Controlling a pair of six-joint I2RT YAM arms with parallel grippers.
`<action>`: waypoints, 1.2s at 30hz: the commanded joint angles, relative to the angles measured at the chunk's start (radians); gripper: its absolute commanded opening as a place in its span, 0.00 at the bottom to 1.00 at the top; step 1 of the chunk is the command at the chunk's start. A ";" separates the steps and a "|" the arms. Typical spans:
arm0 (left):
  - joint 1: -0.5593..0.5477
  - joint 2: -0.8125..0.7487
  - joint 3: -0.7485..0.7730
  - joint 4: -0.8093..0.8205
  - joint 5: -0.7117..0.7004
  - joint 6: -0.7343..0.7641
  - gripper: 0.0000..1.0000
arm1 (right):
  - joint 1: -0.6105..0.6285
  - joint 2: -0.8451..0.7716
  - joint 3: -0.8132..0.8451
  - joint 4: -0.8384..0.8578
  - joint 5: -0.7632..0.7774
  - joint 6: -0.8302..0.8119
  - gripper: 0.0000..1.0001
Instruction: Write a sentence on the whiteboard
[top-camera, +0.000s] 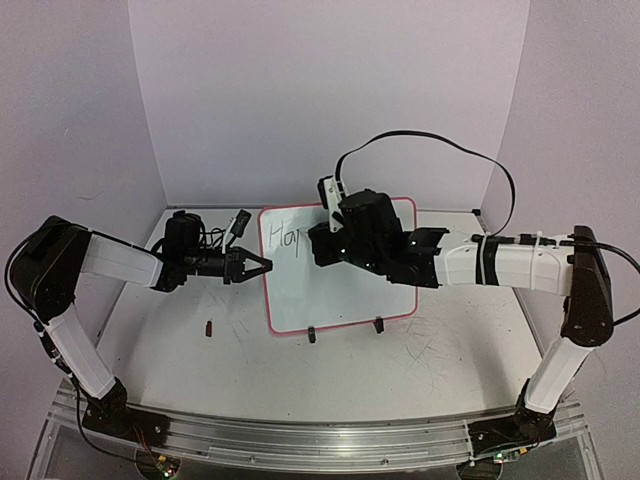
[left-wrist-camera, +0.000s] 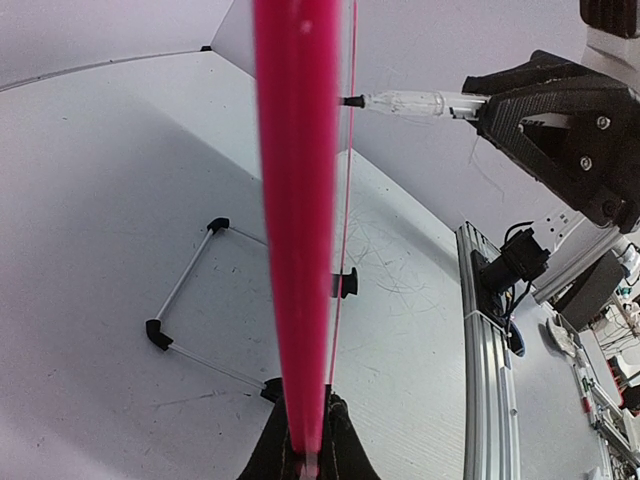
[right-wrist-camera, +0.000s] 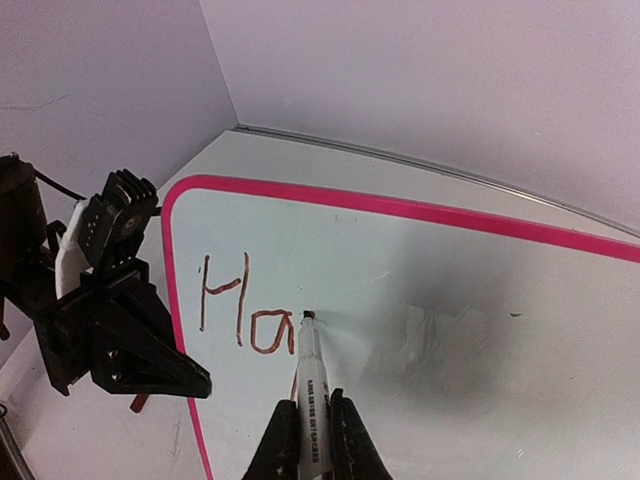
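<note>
The whiteboard (top-camera: 340, 290), glossy white with a pink frame, stands tilted at mid-table. My left gripper (top-camera: 262, 266) is shut on its left edge; in the left wrist view the pink frame (left-wrist-camera: 295, 200) runs up from between the fingers (left-wrist-camera: 345, 440). My right gripper (top-camera: 320, 240) is shut on a marker (right-wrist-camera: 312, 385), whose tip touches the board just right of the lettering (right-wrist-camera: 240, 310). That lettering reads "Hap" in thin reddish-brown strokes; the top view shows it near the board's upper left (top-camera: 285, 237). The marker (left-wrist-camera: 405, 102) also shows in the left wrist view.
Two black clip feet (top-camera: 311, 335) (top-camera: 377, 325) sit at the board's near edge. A small dark cap (top-camera: 209, 327) lies on the table to the left. A wire stand (left-wrist-camera: 190, 320) lies beyond the board. Walls close the back and sides.
</note>
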 joint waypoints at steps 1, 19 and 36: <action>-0.007 -0.026 -0.001 -0.013 -0.033 0.034 0.00 | -0.003 -0.011 0.017 0.017 0.075 0.013 0.00; -0.008 -0.016 0.003 -0.013 -0.028 0.034 0.00 | -0.003 -0.070 -0.057 -0.008 0.103 0.043 0.00; -0.008 -0.023 0.004 -0.015 -0.028 0.034 0.00 | 0.006 -0.026 -0.039 -0.010 0.034 0.064 0.00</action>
